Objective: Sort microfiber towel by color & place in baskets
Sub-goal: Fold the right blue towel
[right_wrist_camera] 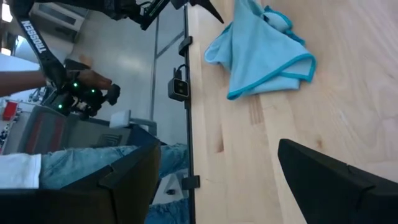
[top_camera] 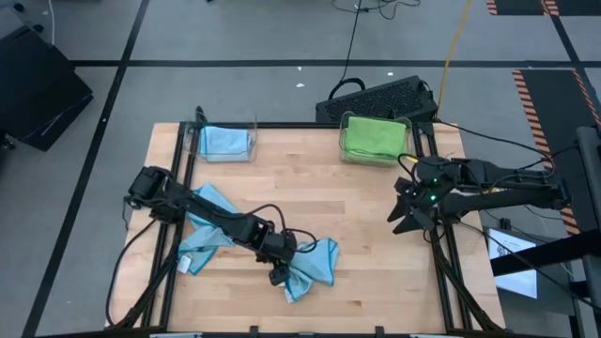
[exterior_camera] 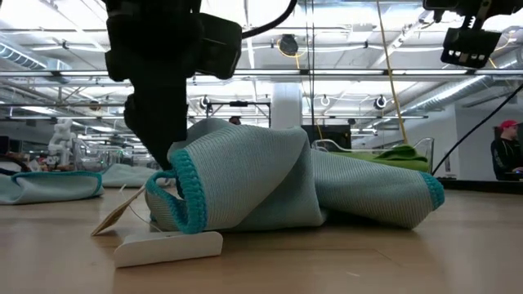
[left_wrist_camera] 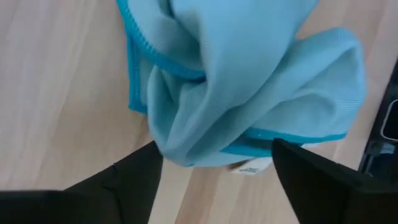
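Left pincer (top_camera: pixel 280 270) spread above tagged towel (top_camera: pixel 315 266).

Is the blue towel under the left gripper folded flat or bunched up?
Bunched up. The blue towel lies in a crumpled heap on the table, its folds humped up in the low view, with the open left gripper over it.

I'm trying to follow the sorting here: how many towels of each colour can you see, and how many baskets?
Blue towels: 3, one in the left basket, two loose on the table.
Green towels: 1.
Clear baskets: 2.
Total: 6.
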Robot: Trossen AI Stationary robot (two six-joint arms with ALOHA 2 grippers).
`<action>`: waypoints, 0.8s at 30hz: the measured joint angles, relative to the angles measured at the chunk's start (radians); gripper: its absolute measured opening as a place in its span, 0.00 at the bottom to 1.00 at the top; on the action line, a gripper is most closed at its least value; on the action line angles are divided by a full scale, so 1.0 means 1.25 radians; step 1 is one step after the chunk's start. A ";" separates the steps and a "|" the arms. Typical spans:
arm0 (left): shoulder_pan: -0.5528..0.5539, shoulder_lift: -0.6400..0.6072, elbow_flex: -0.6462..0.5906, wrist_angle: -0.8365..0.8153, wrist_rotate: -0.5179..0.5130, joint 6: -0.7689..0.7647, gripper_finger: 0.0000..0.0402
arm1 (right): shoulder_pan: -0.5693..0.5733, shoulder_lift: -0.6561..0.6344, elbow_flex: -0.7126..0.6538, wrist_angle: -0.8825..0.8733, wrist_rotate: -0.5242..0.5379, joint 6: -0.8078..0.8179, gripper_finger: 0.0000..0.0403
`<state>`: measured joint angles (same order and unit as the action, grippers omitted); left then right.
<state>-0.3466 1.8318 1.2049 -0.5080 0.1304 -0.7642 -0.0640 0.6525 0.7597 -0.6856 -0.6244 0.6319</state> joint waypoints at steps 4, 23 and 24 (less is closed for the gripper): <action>-0.001 0.000 0.000 0.007 0.004 -0.004 0.62 | 0.000 0.002 0.000 0.000 0.022 -0.018 0.78; -0.056 0.009 0.000 0.008 -0.088 0.274 0.49 | 0.000 0.036 0.000 0.003 0.043 -0.024 0.78; -0.056 0.009 -0.001 0.006 -0.087 0.304 0.50 | 0.000 0.037 0.000 0.004 0.043 -0.021 0.78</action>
<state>-0.4168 1.8427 1.2037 -0.5002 0.0213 -0.3841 -0.0643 0.6984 0.7597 -0.6805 -0.5709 0.6061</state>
